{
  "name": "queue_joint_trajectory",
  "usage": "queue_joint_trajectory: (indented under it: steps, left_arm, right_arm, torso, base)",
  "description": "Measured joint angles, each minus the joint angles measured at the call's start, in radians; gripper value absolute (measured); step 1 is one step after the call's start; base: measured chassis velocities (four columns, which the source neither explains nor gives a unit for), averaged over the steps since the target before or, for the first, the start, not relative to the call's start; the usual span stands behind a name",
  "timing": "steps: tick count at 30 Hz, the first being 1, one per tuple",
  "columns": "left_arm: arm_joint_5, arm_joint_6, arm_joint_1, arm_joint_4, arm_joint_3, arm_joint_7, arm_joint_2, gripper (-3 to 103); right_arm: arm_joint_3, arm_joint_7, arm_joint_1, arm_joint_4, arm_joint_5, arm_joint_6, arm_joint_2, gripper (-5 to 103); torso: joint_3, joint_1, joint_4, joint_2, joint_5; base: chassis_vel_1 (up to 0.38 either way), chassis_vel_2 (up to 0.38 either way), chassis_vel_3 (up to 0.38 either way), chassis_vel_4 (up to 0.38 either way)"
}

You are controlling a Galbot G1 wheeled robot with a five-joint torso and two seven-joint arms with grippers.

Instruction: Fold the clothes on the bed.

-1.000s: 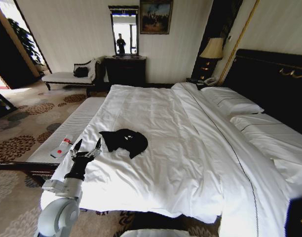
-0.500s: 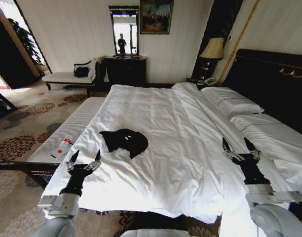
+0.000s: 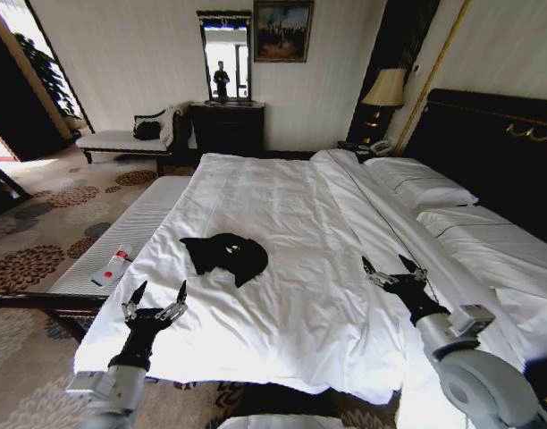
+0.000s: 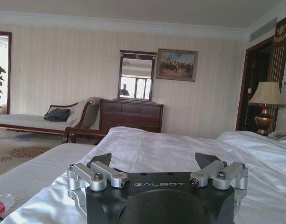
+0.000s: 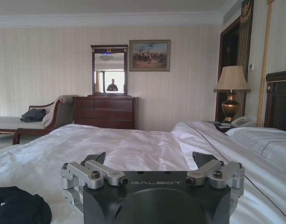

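Note:
The clothes (image 3: 227, 256), a crumpled black T-shirt, lie in a heap on the white duvet of the bed (image 3: 291, 206), left of its middle. A corner of the black cloth (image 5: 19, 206) also shows in the right wrist view. My left gripper (image 3: 154, 298) hovers open over the bed's near left corner, a short way in front of and to the left of the shirt. My right gripper (image 3: 391, 269) stands open over the near right part of the duvet, well to the right of the shirt. Nothing is between either pair of fingers.
A narrow white-cushioned bench (image 3: 130, 234) runs along the bed's left side with a small red-and-white item (image 3: 112, 265) on it. Pillows (image 3: 421, 188) and a dark headboard (image 3: 488, 152) are at right. A chaise (image 3: 122, 138), dresser (image 3: 227, 127) and lamp (image 3: 383, 94) stand by the far wall.
My left gripper has drawn back toward the bed's near edge. My right gripper came into view and then moved left and farther over the bed. The shirt has not moved.

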Motion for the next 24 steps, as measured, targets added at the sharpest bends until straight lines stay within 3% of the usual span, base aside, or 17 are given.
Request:
queue_joint_trajectory:
  steps: [5,16,24]
  left_arm:
    - [0.008,0.008,-0.002,0.0,0.016,0.0,0.001,100]
    - [0.02,0.019,-0.026,0.001,0.03,-0.001,0.006,100]
    - [0.009,0.027,-0.04,0.002,0.055,-0.004,0.006,100]
  right_arm:
    - [-0.01,-0.037,-0.023,-0.016,-0.006,0.082,0.017,100]
    - [0.008,-0.077,-0.076,-0.008,-0.077,0.115,0.082,100]
    - [0.004,-0.135,-0.11,-0.015,-0.163,0.134,0.197,100]
  torso:
    - [0.0,0.0,-0.0002,0.0,0.0]
    - [0.0,0.0,-0.0001,0.0,0.0]
    - [0.0,0.0,-0.0001,0.0,0.0]
  base:
    - [0.0,0.0,0.0,0.0]
    - [0.0,0.0,0.0,0.0]
    - [0.0,0.0,0.0,0.0]
